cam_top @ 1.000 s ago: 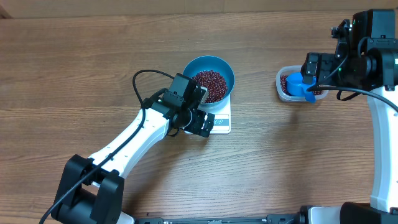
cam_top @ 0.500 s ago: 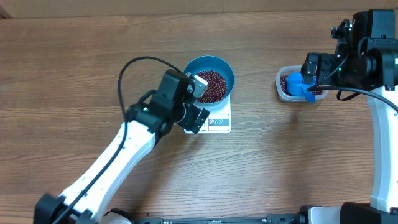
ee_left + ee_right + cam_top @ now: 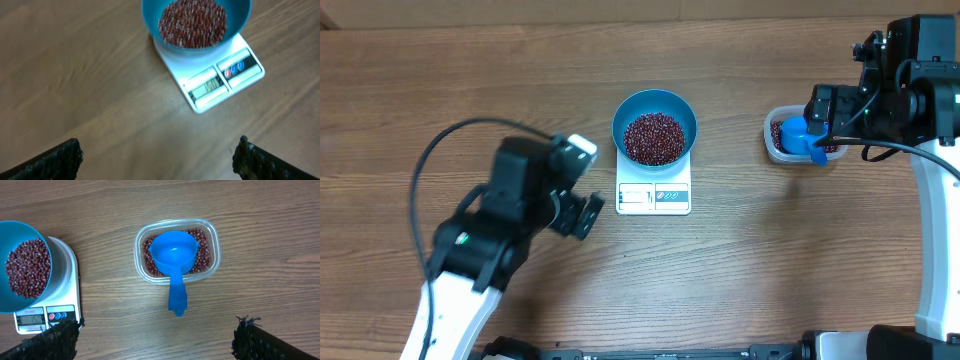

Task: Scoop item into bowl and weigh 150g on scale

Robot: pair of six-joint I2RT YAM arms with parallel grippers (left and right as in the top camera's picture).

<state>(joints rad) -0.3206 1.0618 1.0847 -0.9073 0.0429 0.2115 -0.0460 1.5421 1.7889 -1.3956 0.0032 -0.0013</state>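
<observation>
Blue bowl (image 3: 655,127) sits on the back half of the scale (image 3: 654,197), with beans (image 3: 654,138) heaped inside. The scale's long axis runs front-to-back, and its display strip faces the arms' side, uncovered. Your left tool (image 3: 160,167) is released and empty, over bare surface (image 3: 770,260) left of the scale. Right tool (image 3: 157,340) is released too, holding nothing, above the clear tub (image 3: 212,240) well right of the scale. Scoop (image 3: 172,260) lies in that tub, handle over the rim, pointing toward the arms' side.
</observation>
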